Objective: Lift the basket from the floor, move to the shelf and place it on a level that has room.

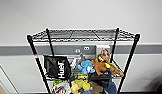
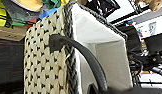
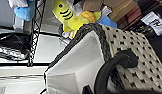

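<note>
The basket (image 2: 47,65) sits close against both wrist cameras, its dark loop handle (image 2: 82,57) arching over the braided rim and white lining; whether either hand is spread or pinching it, I cannot tell. Just beyond the basket lie a yellow striped plush (image 3: 65,15) and cardboard boxes. Farther off stands the shelf (image 1: 34,52) (black wire), its top level (image 1: 82,35) bare, a black Huel bag (image 1: 57,67) and soft toys (image 1: 94,65) one tier below that level.

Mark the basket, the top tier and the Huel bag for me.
basket (image 2: 44,67), left wrist view, on its woven side wall.
top tier (image 1: 82,35), head view, on the bare wire grid.
Huel bag (image 1: 57,67), head view, on its black front by the lettering.
</note>
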Tool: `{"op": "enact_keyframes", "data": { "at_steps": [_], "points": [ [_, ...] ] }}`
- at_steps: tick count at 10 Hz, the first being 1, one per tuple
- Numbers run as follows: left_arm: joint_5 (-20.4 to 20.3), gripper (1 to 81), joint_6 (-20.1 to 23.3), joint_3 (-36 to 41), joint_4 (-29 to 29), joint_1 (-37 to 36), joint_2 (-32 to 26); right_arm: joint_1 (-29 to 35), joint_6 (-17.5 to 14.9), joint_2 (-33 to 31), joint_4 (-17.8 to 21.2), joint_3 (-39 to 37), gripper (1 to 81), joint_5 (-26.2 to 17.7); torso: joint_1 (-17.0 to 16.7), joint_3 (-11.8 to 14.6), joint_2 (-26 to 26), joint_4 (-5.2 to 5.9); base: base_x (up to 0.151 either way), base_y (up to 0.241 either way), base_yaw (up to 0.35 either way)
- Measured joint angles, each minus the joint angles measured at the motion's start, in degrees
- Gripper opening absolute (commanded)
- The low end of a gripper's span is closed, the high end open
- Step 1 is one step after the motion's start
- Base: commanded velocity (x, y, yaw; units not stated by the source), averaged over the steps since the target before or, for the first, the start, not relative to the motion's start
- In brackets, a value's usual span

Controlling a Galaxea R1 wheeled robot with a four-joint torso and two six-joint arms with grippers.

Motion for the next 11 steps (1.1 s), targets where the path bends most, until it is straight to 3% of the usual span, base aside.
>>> {"op": "enact_keyframes", "data": {
  "at_steps": [7,11],
  "points": [
    [-1.30,1.0,0.06,5.18,0.02,0.00,-2.86,0.60,0.09,-5.46,0.02,10.58,1.0,1.28,0.00,0.00,0.00,0.00,0.089,0.000,0.000],
    [-1.60,1.0,0.06,8.06,0.02,-0.30,-4.77,1.27,-0.05,-7.67,0.00,14.68,1.0,2.13,0.00,0.02,0.00,0.00,0.000,0.000,0.000]
  ]
}}
